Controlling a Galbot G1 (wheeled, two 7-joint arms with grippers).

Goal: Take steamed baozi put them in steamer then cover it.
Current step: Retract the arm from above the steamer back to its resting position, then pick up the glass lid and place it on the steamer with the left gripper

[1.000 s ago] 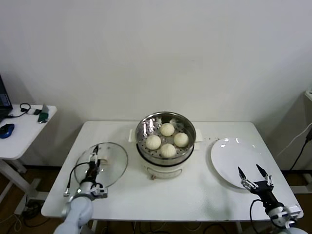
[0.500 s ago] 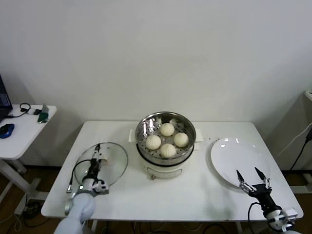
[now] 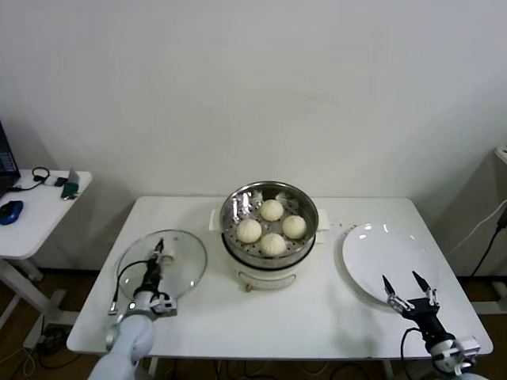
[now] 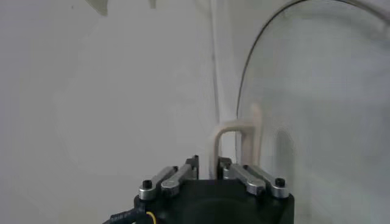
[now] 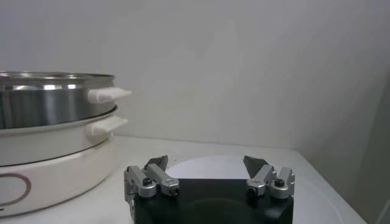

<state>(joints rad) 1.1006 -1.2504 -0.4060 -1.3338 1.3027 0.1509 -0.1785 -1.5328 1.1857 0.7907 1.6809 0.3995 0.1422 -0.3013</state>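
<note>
While the steamer (image 3: 269,234) stands at the centre of the white table (image 3: 317,317), its steel pot is uncovered and four baozi (image 3: 272,227) sit on the perforated tray, grouped at 12, 3, 6 and 9 o'clock around the tray's middle. At 9 o'clock from the steamer, the cover (image 3: 163,264) lies on the table, its cream handle (image 4: 234,141) at its centre. From 6 o'clock of the cover, the left gripper (image 3: 157,255) reaches over the glass; in the left wrist view its fingers (image 4: 190,164) are drawn in close on either side of the handle's near post, gripping it. At 3 o'clock from the steamer, a white plate (image 3: 390,261) rests near the table's right edge. At 6 o'clock of the plate, the right gripper (image 3: 405,283) hangs just over the rim with its fingers spread wide, holding nothing. Behind the table runs a plain white wall (image 3: 253,87). At 9 o'clock from the table, well apart, a small side table (image 3: 36,207) carries a blue mouse (image 3: 10,210), cables and a green item.
</note>
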